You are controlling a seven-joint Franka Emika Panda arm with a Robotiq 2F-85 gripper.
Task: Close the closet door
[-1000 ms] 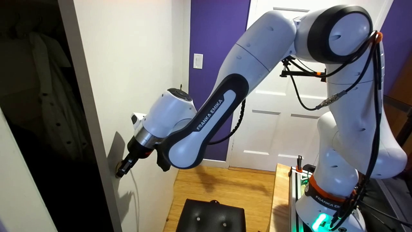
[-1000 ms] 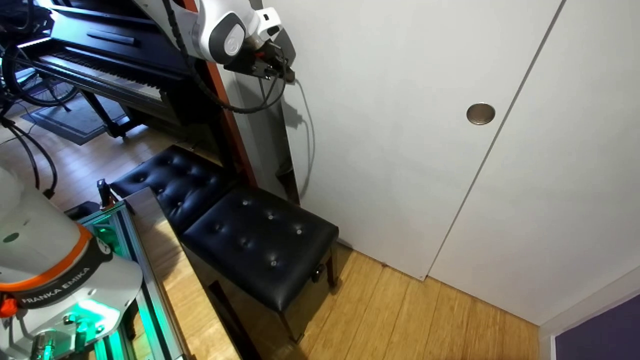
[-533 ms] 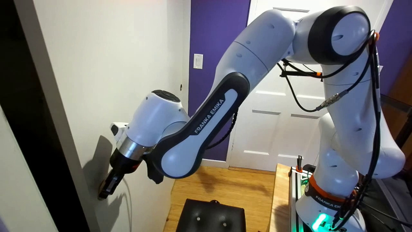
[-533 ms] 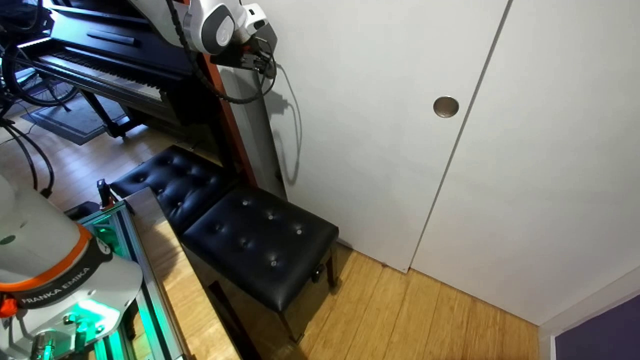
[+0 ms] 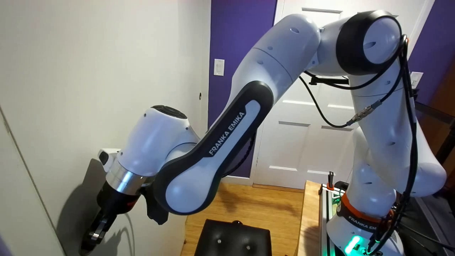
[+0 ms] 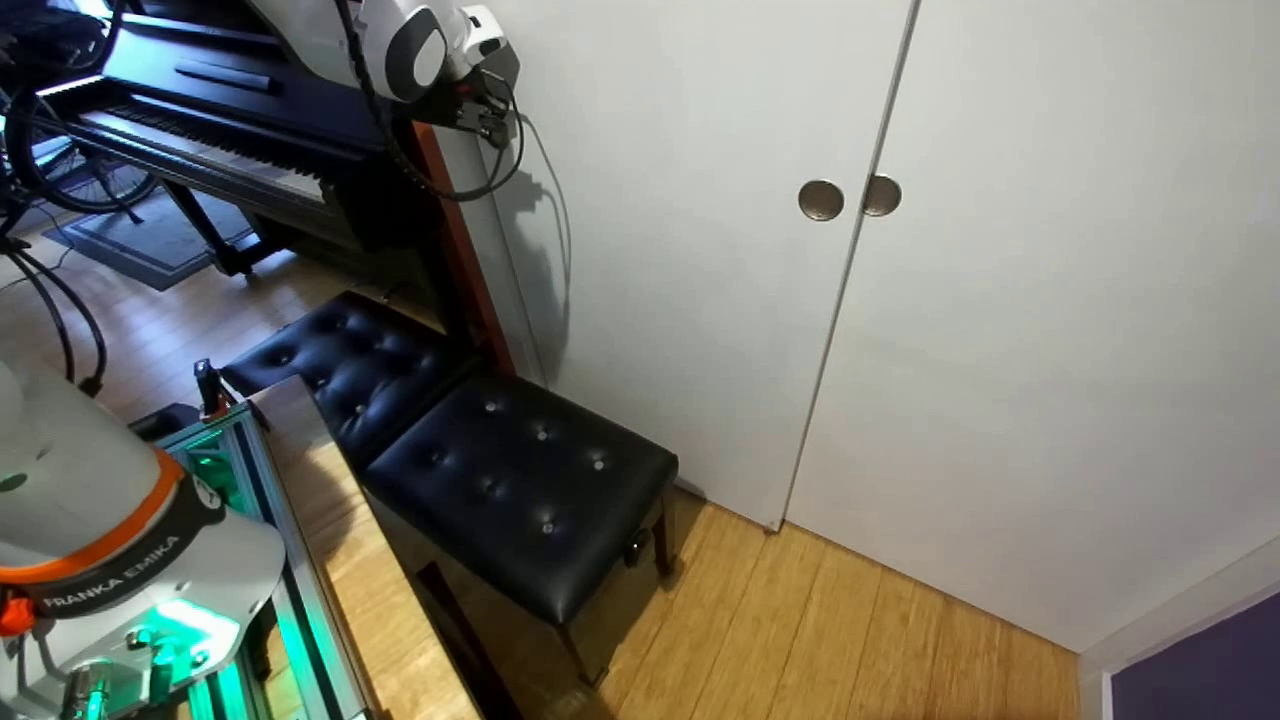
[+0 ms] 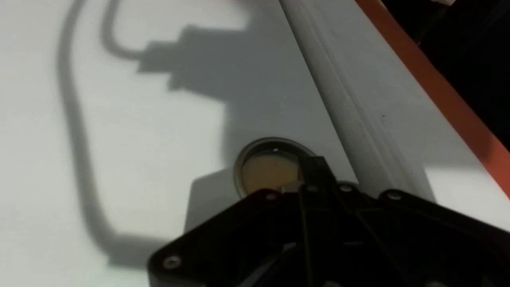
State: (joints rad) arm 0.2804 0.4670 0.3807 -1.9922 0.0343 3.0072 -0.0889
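Note:
The closet door is a white sliding panel, seen in both exterior views [image 5: 106, 71] [image 6: 680, 250] and in the wrist view [image 7: 139, 151]. Its edge lies along the grey-white jamb [image 7: 346, 91], with a thin dark line between them. No dark closet opening shows. A round recessed pull [image 7: 267, 173] sits near that edge in the door. My gripper [image 7: 317, 169] is shut, fingers together, with its tip at the right side of the pull's cup. How deep the tip reaches is hidden. In an exterior view the gripper [image 5: 89, 241] is low at the left, against the door.
Another metal pull [image 6: 821, 200] is at the door's far edge, beside a pull [image 6: 882, 195] on the neighbouring white panel [image 6: 1050, 300]. Black padded benches [image 6: 520, 490] stand below the arm in front of the door. A piano [image 6: 220, 140] is beyond the jamb. A wooden tabletop [image 6: 340, 540] borders the base.
My gripper has moved along the wall toward the jamb, and the door has slid with it. The dark closet opening has vanished. The neighbouring panel's pull has come into view.

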